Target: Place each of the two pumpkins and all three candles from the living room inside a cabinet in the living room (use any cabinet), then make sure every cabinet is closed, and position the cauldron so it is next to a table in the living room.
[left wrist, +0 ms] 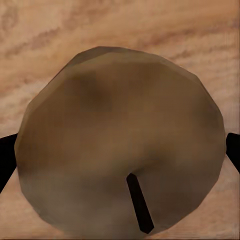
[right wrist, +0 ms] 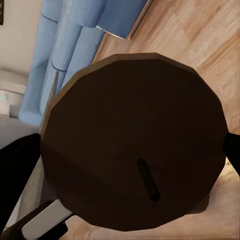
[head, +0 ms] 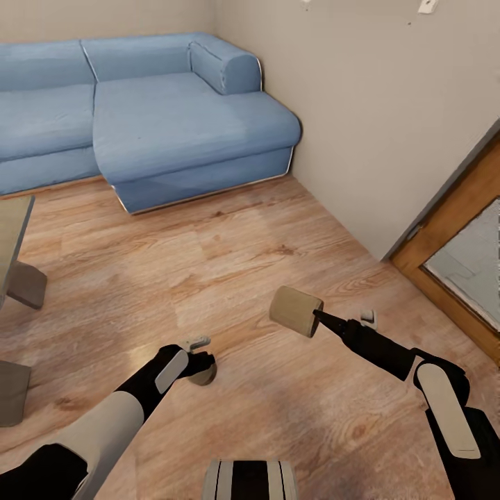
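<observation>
Two tan candles show. My right gripper [head: 310,314] is shut on one candle [head: 294,310], holding it sideways well above the wooden floor; in the right wrist view this candle [right wrist: 130,135] looks dark, with a finger at each side. My left gripper [head: 202,364] is shut on the other candle [head: 203,377], low down at the floor; whether it rests on the boards I cannot tell. In the left wrist view that candle [left wrist: 120,130] sits between the black fingertips [left wrist: 6,160], wick towards the camera. The pumpkins, cabinet and cauldron are out of view.
A blue corner sofa [head: 160,118] stands at the back against the beige wall [head: 361,118]. A wooden door frame with a glass panel [head: 465,257] is on the right. A grey table's edge and feet [head: 21,278] are at the left. Open floor lies between.
</observation>
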